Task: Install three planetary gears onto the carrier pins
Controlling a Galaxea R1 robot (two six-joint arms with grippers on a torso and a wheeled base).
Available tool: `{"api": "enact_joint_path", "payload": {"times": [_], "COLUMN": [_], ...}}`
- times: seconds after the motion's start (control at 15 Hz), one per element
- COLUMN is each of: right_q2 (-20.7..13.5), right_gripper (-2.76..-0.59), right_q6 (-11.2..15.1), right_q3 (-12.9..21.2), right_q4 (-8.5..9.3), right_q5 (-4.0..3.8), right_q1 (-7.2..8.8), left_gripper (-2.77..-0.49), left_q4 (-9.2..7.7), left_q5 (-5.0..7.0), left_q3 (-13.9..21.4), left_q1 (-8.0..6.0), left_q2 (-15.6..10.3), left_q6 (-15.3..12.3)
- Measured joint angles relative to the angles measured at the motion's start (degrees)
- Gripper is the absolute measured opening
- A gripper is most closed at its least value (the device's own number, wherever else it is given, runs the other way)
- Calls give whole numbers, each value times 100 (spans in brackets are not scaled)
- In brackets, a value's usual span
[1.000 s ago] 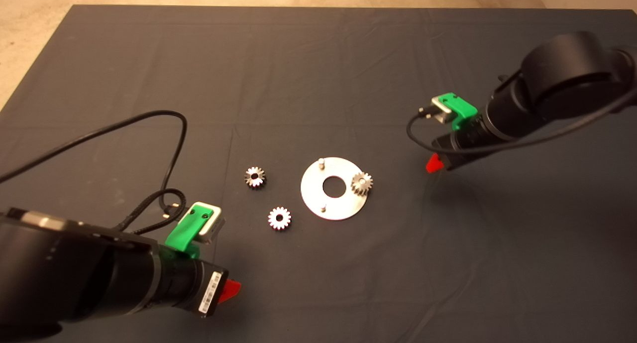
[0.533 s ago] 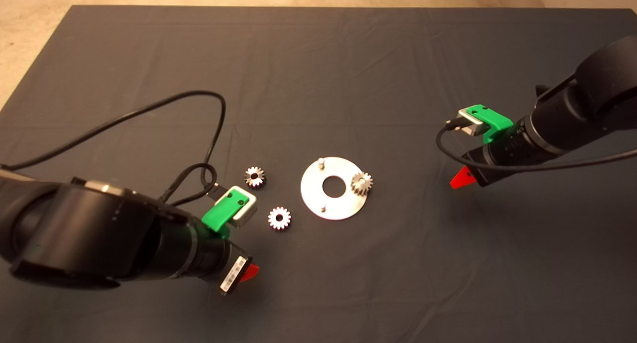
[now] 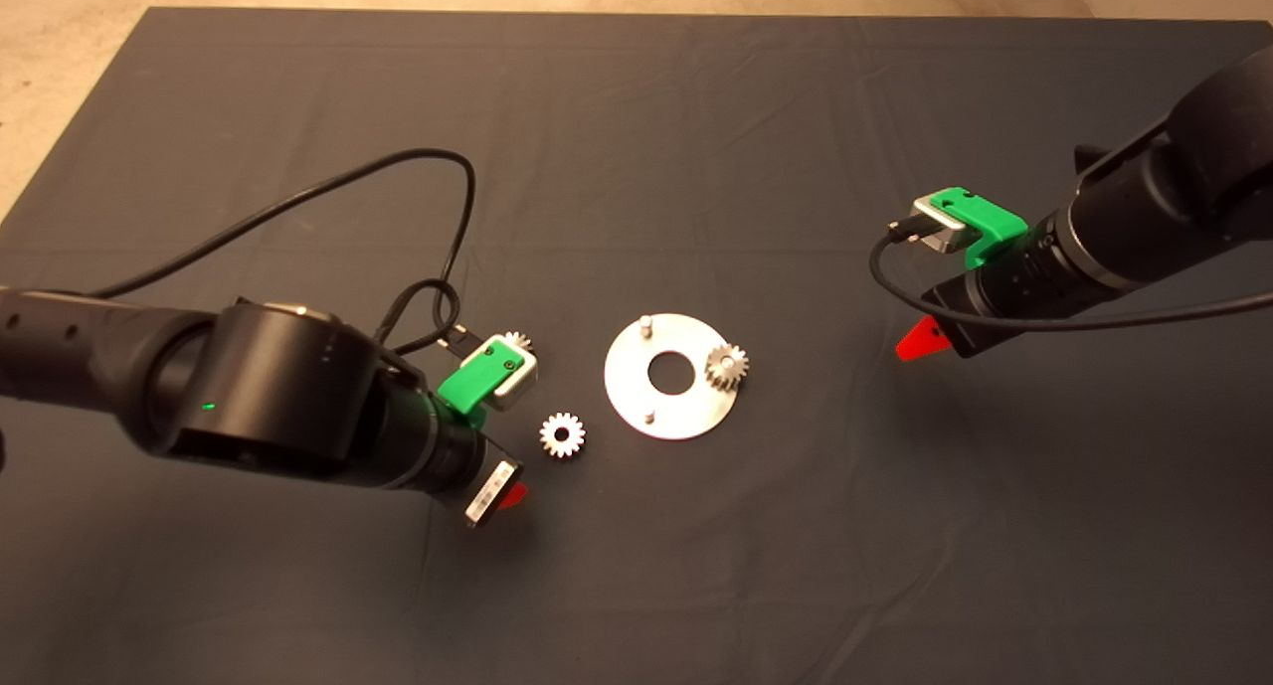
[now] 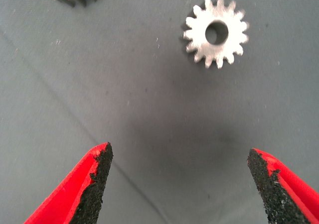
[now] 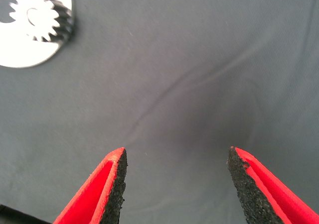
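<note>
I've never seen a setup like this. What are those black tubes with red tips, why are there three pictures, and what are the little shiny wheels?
The black tubes are a robot's two arms. Each ends in a black gripper with two red jaws. The big picture looks down from above on a dark mat; the other two come from cameras on each wrist, looking out between that arm's own jaws.

On the mat lies a steel disc with three upright pins. One small gear already sits on a pin; two pins are bare. Two more gears lie loose: one just ahead of the left gripper, one partly hidden behind that arm's green mount.

Neither gripper holds anything. The left gripper's jaws are open, near the loose gear. The right gripper, also open, hangs off to the disc's right.
</note>
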Motion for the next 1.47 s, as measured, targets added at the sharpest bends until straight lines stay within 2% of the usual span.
{"api": "enact_joint_path", "payload": {"times": [0.07, 0.13, 0.2, 0.4, 0.53, 0.67, 0.93, 1.13, 1.27, 1.47], "right_q2": [6, -3, -29, -54, 3, -27, -14, -30, -27, -25], "right_gripper": [-189, -189, -189, -189, -189, -189, -189, -189, -189, -189], "right_q6": [-2, 0, 0, 0, -2, -2, -2, -2, -2, -2], "right_q3": [2, 0, 0, 0, 2, 2, 2, 2, 2, 59], "right_q4": [3, 20, 58, 111, 113, 117, 125, 130, 133, 134], "right_q5": [22, 11, -1, -15, 44, 7, 20, 10, 7, 18], "right_q1": [20, 22, 17, 20, 22, 17, 20, 20, 20, 19], "left_gripper": [-134, -134, -134, -134, -134, -134, -134, -134, -134, -134], "left_q4": [21, 72, 105, 210, 247, 325, 595, 733, 761, 840], "left_q5": [32, 9, -73, -21, 2, -30, -17, -21, -23, -17], "left_q3": [-133, -222, -255, -395, -463, -474, -552, -566, -566, -601], "left_q1": [0, 0, 0, 7, 5, 35, 300, 408, 501, 562], "left_q2": [219, 428, 546, 557, 629, 742, 780, 841, 863, 855], "left_q6": [67, 92, 114, 147, 151, 158, 173, 202, 236, 249]}}
